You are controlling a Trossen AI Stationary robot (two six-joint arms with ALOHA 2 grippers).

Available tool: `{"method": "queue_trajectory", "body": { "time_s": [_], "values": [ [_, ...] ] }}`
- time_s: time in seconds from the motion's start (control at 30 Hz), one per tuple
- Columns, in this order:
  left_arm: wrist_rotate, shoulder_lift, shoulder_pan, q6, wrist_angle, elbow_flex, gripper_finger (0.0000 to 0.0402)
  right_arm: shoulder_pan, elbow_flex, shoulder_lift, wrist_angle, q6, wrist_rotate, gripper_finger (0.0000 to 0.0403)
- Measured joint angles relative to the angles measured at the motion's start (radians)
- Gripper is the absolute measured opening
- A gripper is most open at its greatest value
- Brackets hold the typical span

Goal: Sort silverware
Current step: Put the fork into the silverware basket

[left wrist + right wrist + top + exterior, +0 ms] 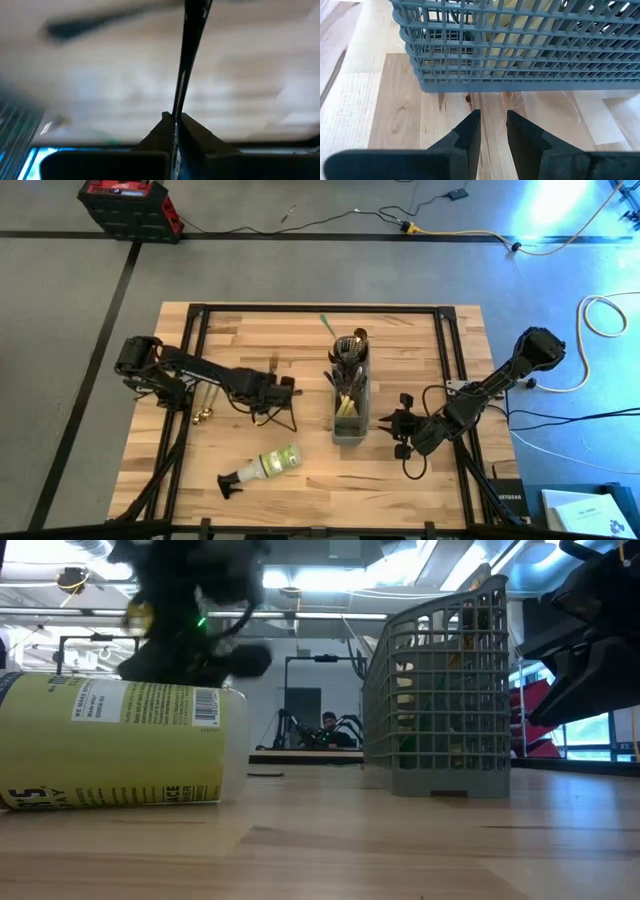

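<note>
Left pincer [174,125] clamped on dark utensil [189,55], plain only at its wrist, right pincer [493,131] apart beside caddy [520,45]

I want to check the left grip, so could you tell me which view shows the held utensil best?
Left wrist view: the dark utensil is pinched between the shut fingers. The high view shows only its tip past the left gripper; the other views hide it.

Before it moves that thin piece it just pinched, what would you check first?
1. Left hand shut on the dark utensil: ok.
2. Which kind of utensil it is: cannot tell.
3. Grey mesh caddy upright on the table: ok.
4. Right hand empty, waiting just short of the caddy: ok.
5. Spray bottle lying near the front edge, apart from the left arm: ok.
6. Gold pieces still on the table: ok.
</note>
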Motion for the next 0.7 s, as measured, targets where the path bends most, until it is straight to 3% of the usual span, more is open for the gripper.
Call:
{"method": "queue_trajectory", "body": {
  "time_s": [0.37,0.43,0.7],
  "values": [
    [-0.251,-0.05,0.041,0.177,-0.055,0.311,0.0,0.0,0.0,0.0,-0.004,0.0,0.0,0.0076],
    [-0.258,-0.05,0.058,0.169,-0.041,0.364,0.0,0.0,0.0,0.0,-0.004,0.0,0.0,0.0076],
    [-0.248,-0.042,0.098,0.284,0.333,0.398,0.0,0.0,0.0,0.0,-0.005,-0.007,0.0,0.0076]
  ]
}}
